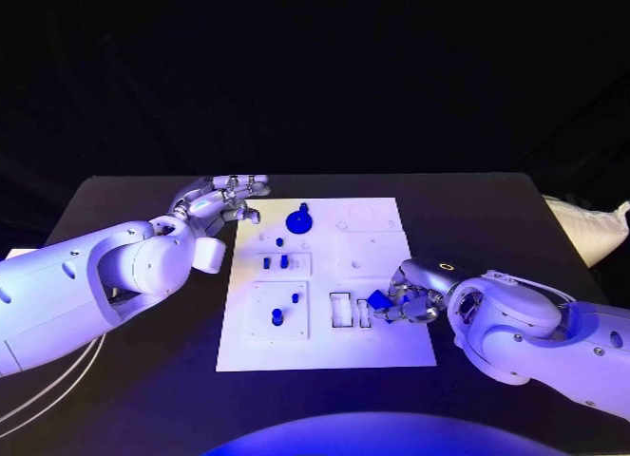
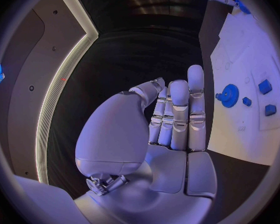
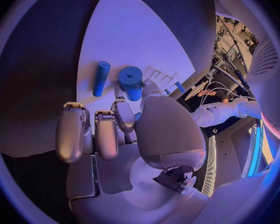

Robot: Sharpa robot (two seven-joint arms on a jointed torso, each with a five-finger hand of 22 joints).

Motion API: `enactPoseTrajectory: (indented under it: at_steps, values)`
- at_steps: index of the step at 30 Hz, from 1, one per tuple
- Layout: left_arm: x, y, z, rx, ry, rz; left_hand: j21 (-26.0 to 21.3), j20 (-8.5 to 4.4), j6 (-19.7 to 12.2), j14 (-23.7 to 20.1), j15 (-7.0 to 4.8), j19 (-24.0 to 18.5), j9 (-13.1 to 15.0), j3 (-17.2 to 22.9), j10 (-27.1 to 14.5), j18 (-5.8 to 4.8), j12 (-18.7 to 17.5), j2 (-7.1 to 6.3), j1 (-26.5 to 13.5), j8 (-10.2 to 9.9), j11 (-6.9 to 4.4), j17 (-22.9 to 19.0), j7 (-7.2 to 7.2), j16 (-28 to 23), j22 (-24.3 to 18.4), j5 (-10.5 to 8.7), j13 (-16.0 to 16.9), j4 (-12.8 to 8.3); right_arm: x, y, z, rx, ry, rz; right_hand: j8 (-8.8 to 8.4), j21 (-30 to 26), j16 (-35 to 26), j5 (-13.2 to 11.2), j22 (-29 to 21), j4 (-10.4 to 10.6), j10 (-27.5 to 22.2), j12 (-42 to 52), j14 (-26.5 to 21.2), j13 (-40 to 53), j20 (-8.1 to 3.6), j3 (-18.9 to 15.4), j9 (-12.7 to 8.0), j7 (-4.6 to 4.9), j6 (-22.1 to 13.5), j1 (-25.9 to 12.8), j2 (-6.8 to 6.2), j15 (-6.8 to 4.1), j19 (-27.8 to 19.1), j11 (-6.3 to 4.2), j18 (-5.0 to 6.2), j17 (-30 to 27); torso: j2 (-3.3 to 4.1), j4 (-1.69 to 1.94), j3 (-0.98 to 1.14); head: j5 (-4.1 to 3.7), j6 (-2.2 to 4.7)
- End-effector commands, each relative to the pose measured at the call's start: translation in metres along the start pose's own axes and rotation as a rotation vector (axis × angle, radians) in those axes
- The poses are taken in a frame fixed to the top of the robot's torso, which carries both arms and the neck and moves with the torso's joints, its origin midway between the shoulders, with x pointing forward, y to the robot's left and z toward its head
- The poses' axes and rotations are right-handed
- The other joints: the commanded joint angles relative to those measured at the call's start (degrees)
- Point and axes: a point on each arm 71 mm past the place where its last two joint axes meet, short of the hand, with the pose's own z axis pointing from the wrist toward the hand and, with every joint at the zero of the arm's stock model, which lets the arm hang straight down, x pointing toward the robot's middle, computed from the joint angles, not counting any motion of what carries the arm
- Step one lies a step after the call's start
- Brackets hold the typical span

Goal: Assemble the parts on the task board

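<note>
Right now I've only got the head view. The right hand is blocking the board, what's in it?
Observer: In the right wrist view, the right hand pinches a round blue part between thumb and a finger, over the board.
Operator: Anything beside it?
Observer: A blue rod stands upright on the board next to that part, clear of the fingers.
Operator: Left hand?
Observer: In the left wrist view, the left hand has a bare palm and straight fingers, holding nothing.
</note>
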Motion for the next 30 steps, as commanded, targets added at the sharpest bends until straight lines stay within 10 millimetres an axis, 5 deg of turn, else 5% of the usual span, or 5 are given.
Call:
enactPoseTrajectory:
  at_steps: [1,9,18,23,30]
  values:
    - [0.002,0.0,0.0,0.005,0.019,-0.003,-0.18,0.02,-0.26,-0.31,0.04,-0.41,-0.09,-0.07,-0.4,0.64,0.26,0.32,0.22,0.19,-0.02,-0.05,0.17,-0.18,-0.07,-0.07,0.09,-0.27,0.013,-0.002,0.0,0.015,0.044,-0.016,-0.04,0.39,0.31,0.76,0.09,0.03,0.26,0.31,4.48,0.3,-0.07,-0.37,0.02,-0.33,0.18,1.09,0.51,0.0,-0.04,-0.37,-1.09,6.3,-0.03,-0.04,-0.04,0.11,-0.06]
    - [0.001,0.0,-0.001,0.004,0.018,-0.003,-0.18,0.02,-0.26,-0.31,0.04,-0.41,-0.09,-0.07,-0.4,0.64,0.26,0.32,0.22,0.19,-0.02,-0.05,0.17,-0.18,-0.07,-0.07,0.09,-0.27,0.005,0.004,-0.005,0.002,-0.062,0.126,1.36,0.7,0.49,3.72,0.59,-0.71,1.29,1.41,4.53,1.92,-0.64,1.3,1.67,-1.39,2.36,4.7,3.61,-0.71,0.13,-1.29,-1.15,6.54,0.0,-0.12,0.02,0.31,0.07]
    - [0.001,0.001,-0.001,0.002,0.019,-0.004,-0.18,0.02,-0.26,-0.31,0.04,-0.41,-0.09,-0.07,-0.4,0.64,0.26,0.32,0.22,0.19,-0.02,-0.05,0.17,-0.18,-0.07,-0.07,0.09,-0.27,-0.006,0.015,-0.012,-0.027,-0.103,0.25,1.58,0.79,0.61,5.22,0.74,-0.05,1.45,1.06,4.56,1.88,-0.97,1.29,2.36,-1.62,2.65,4.6,4.06,-0.97,0.19,-1.53,-1.18,6.72,-0.04,0.0,-0.05,0.34,0.24]
    - [0.001,0.001,-0.001,0.001,0.02,-0.004,-0.18,0.02,-0.26,-0.31,0.04,-0.41,-0.09,-0.07,-0.4,0.64,0.26,0.32,0.22,0.19,-0.02,-0.05,0.17,-0.18,-0.07,-0.07,0.09,-0.27,-0.003,0.024,-0.012,-0.038,-0.06,0.262,1.56,0.74,0.5,7.63,0.68,0.41,1.44,0.5,4.52,1.69,-1.04,0.09,2.91,-1.62,2.62,3.12,3.16,-1.0,0.16,-1.55,-1.19,6.53,-0.01,0.01,-0.06,0.46,0.17]
    - [0.002,0.001,-0.001,-0.001,0.022,-0.005,-0.18,0.02,-0.26,-0.31,0.04,-0.41,-0.09,-0.07,-0.4,0.64,0.26,0.32,0.22,0.19,-0.02,-0.05,0.17,-0.18,-0.07,-0.07,0.09,-0.27,0.003,0.038,-0.007,-0.056,0.011,0.238,1.52,0.69,0.47,7.62,0.65,0.52,1.45,-0.06,4.5,1.49,-1.01,-1.09,3.46,-1.61,2.67,0.93,3.38,-0.97,0.13,-1.52,-1.18,6.47,-0.02,0.07,-0.14,0.67,0.02]
